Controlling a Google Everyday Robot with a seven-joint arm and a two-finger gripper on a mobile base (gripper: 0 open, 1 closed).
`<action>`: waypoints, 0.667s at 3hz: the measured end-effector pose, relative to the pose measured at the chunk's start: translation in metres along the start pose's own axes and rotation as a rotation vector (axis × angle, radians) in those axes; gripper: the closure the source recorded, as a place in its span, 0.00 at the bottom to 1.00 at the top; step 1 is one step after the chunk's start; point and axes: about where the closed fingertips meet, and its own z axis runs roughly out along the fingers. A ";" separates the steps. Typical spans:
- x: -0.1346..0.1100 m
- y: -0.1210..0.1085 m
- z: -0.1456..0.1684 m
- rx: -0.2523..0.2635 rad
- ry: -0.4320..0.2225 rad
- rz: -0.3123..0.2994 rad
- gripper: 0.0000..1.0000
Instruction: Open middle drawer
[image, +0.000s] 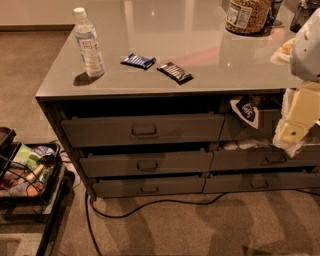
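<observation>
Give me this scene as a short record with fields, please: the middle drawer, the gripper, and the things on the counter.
middle drawer: left stack, between two other drawers, looks shut or nearly so
pull: centre of its front, nothing touching it
gripper: far right, in front of the right-hand drawers, away from the pull
counter top: water bottle, blue snack bar, dark snack bar, jar

Warm, dim light glares on the countertop's (200, 65) far edge; the bottle (88, 42) throws a short shadow; my gripper (290, 132) hangs pale below the front right corner.
</observation>
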 end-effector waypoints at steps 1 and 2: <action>-0.001 0.001 0.001 0.004 -0.012 -0.001 0.00; -0.004 0.006 0.023 0.005 -0.107 -0.047 0.00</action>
